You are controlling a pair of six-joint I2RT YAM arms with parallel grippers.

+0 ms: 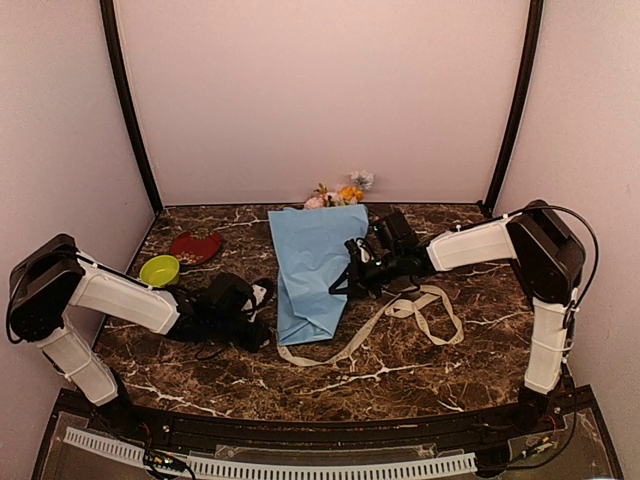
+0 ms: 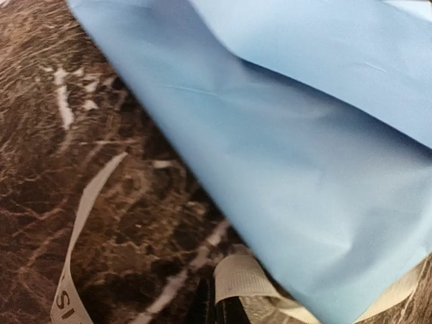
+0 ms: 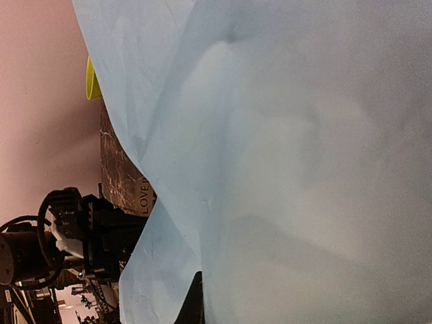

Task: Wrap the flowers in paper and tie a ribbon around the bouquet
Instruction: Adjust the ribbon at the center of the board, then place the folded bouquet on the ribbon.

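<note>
The bouquet lies along the table's middle as a cone of light-blue paper (image 1: 312, 270), with the flowers (image 1: 340, 192) poking out at its far end. The cream ribbon (image 1: 400, 310) runs from under the cone's near tip and loops off to the right. My left gripper (image 1: 265, 330) sits low by the cone's near left side, shut on the ribbon (image 2: 244, 275), which folds over its black fingertips (image 2: 217, 307). My right gripper (image 1: 350, 268) is at the cone's right edge, shut on the paper (image 3: 304, 169), which fills its view and hides all but a sliver of one finger (image 3: 197, 300).
A red dish (image 1: 195, 247) and a lime-green bowl (image 1: 160, 270) stand at the back left, just beyond the left arm. The table (image 1: 480, 360) is dark brown marble, with pink walls on three sides. A loose ribbon tail (image 2: 84, 223) lies left of my left fingertips.
</note>
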